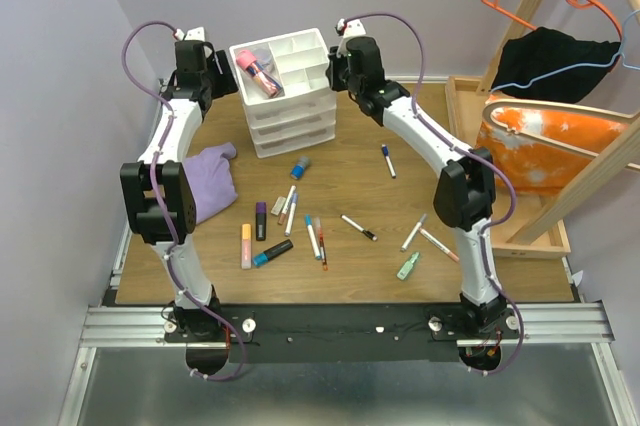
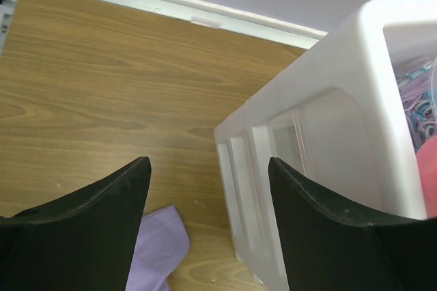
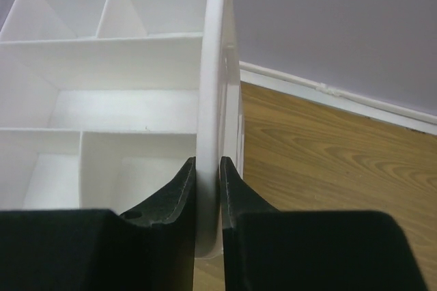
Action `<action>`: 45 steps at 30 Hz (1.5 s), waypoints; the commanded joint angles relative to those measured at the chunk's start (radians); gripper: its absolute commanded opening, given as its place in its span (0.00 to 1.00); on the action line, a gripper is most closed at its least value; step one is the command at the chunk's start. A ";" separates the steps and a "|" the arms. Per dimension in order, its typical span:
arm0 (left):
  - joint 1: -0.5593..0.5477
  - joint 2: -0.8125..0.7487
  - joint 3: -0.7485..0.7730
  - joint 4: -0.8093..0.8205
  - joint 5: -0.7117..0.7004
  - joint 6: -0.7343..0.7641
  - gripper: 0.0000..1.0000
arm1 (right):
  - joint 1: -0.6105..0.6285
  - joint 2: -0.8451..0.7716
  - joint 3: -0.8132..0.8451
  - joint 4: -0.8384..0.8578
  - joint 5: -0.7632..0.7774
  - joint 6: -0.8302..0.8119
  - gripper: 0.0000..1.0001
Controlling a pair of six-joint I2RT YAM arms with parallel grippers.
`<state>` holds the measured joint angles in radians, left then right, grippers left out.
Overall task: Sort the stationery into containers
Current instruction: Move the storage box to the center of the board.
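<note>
right fingers (image 3: 174, 199) clamp organiser (image 3: 213, 65) wall, seen by right wrist and top cameras | left fingers (image 2: 95, 229) spread, empty

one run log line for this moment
right gripper: shut on white organiser rim | left gripper: open, beside white organiser | pens: loose on table

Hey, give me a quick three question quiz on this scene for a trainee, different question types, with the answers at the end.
1. True or false: the left gripper is shut on a marker.
2. What does the right gripper pinch? A, a marker; B, the side wall of the white organiser; C, nothing.
3. Fill in: the loose pens and markers lie on the wooden ___.
Key: 1 false, its jaws stand open; 2 B; 3 table.
</note>
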<state>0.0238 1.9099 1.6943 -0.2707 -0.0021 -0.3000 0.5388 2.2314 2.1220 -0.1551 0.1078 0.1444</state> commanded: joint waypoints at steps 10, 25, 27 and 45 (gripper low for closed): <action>-0.081 0.034 0.024 0.070 0.140 -0.090 0.79 | -0.028 -0.257 -0.292 -0.083 0.246 0.096 0.01; -0.134 -0.017 0.038 0.054 0.117 -0.090 0.84 | -0.062 -0.292 -0.336 -0.110 0.325 0.259 0.01; -0.134 -0.041 0.045 0.057 0.135 -0.090 0.84 | -0.063 -0.300 -0.349 -0.100 0.293 0.245 0.01; -0.168 -0.115 0.208 0.025 0.143 -0.100 0.81 | -0.062 -0.335 -0.369 -0.083 0.104 0.159 0.21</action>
<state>-0.1215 1.8526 1.8847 -0.2203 0.1505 -0.3790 0.4831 1.9453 1.7725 -0.2127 0.2710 0.2527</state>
